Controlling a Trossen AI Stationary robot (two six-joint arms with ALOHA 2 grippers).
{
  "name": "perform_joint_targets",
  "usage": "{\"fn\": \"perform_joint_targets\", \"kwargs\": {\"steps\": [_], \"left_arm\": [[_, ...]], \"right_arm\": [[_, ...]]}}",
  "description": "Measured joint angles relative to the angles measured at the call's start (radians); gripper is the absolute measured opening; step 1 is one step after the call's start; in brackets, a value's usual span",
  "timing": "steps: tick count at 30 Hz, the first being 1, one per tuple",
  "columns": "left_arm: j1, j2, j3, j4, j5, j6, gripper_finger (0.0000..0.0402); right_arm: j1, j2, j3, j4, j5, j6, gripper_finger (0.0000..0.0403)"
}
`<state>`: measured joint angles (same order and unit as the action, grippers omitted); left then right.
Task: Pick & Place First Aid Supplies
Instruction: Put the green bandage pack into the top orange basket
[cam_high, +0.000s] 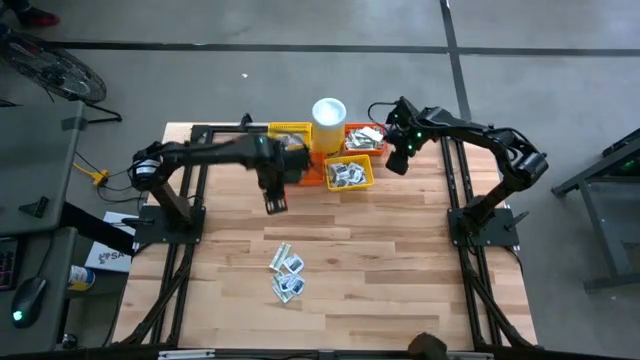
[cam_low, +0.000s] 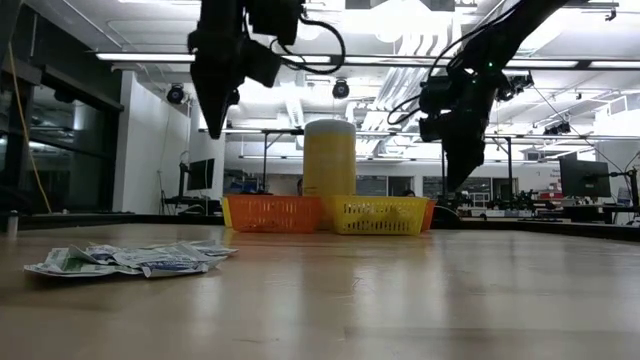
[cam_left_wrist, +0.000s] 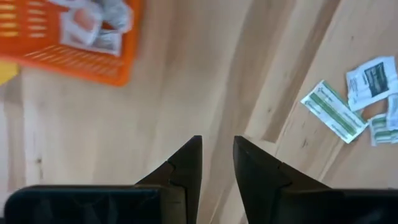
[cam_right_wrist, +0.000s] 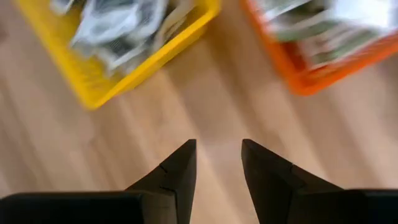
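A loose cluster of first aid sachets (cam_high: 287, 275) lies on the near part of the wooden table (cam_high: 400, 270), and more fill the yellow basket (cam_high: 349, 174) and orange basket (cam_high: 366, 139) at the far edge. The left hand (cam_high: 276, 205) hangs between pile and baskets, fingers parted, empty. The right hand (cam_high: 397, 165) hovers beside the baskets, also open.

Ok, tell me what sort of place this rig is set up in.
Probably a robotics lab or workshop: a wooden table on a bare concrete floor, long ceiling strip lights, and benches with monitors in the open room behind.
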<state>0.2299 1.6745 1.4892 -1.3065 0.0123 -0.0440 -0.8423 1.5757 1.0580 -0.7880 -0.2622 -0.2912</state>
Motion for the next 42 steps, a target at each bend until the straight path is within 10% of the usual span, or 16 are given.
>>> {"fn": "perform_joint_targets", "kwargs": {"steps": [21,34,42], "left_arm": [[-0.320,0.002,-0.474,0.459,0.032,-0.119,0.0089],[-0.355,0.002,-0.501,0.613,0.045,0.140,0.0095],[-0.355,0.002,-0.506,0.671,0.057,0.276,0.0169]], "right_arm": [[0.502,0.000,0.000,-0.142,0.030,0.205,0.0122],[0.844,0.000,0.000,0.012,0.132,0.590,0.0122],[0.986,0.000,0.000,0.018,0.236,0.772,0.0122]]}}
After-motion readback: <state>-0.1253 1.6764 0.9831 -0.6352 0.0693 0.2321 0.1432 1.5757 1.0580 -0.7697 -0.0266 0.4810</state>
